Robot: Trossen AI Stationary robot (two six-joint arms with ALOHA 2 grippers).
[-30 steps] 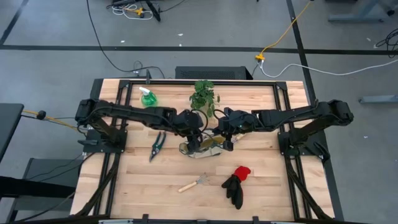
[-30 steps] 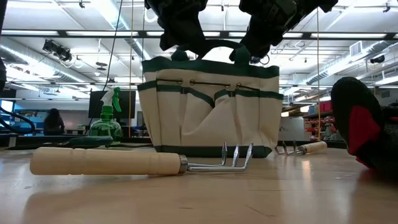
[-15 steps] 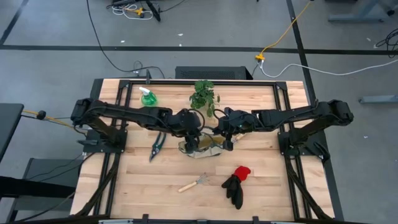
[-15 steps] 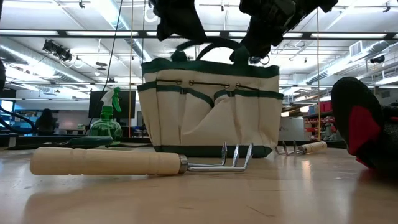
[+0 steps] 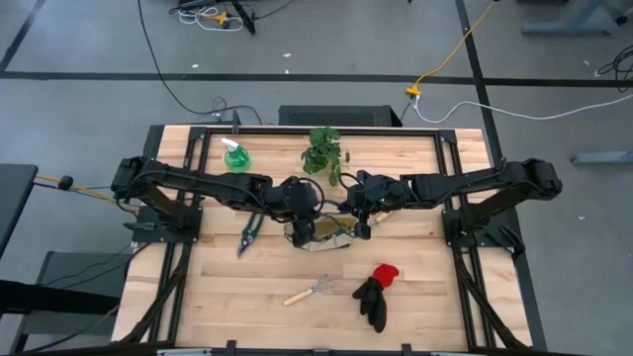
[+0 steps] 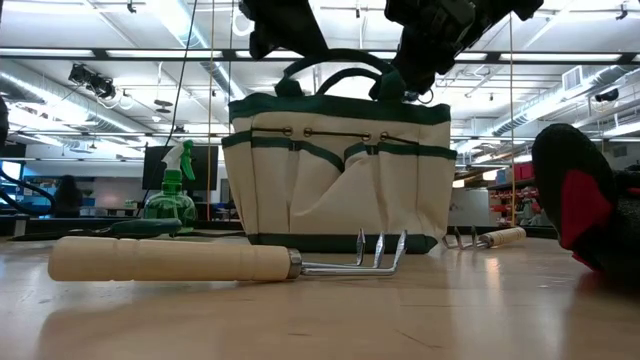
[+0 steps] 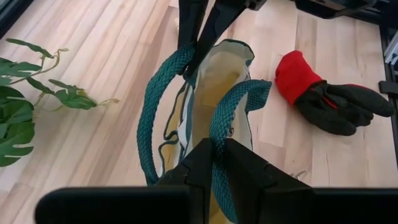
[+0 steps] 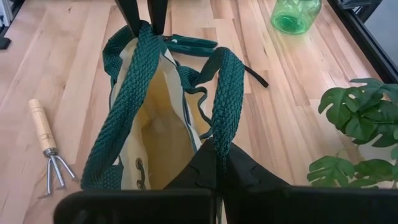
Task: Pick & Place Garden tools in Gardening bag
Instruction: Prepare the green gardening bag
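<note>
Left end effector [image 5: 305, 212] slightly open, right end effector [image 5: 356, 210] clamped closed, arms converging mid-table

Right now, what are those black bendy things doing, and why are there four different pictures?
They are two robot arms, each ending in a two-finger pincher called a gripper. One picture looks down from above, one sits at table height, and two come from cameras on the arms' wrists. The left gripper pinches one green handle of a cream gardening bag, and the right gripper pinches the other handle, holding the bag open. On the wooden table lie a green spray bottle, pruning shears, a little hand rake, another rake, red-and-black gloves and a leafy plant.
</note>
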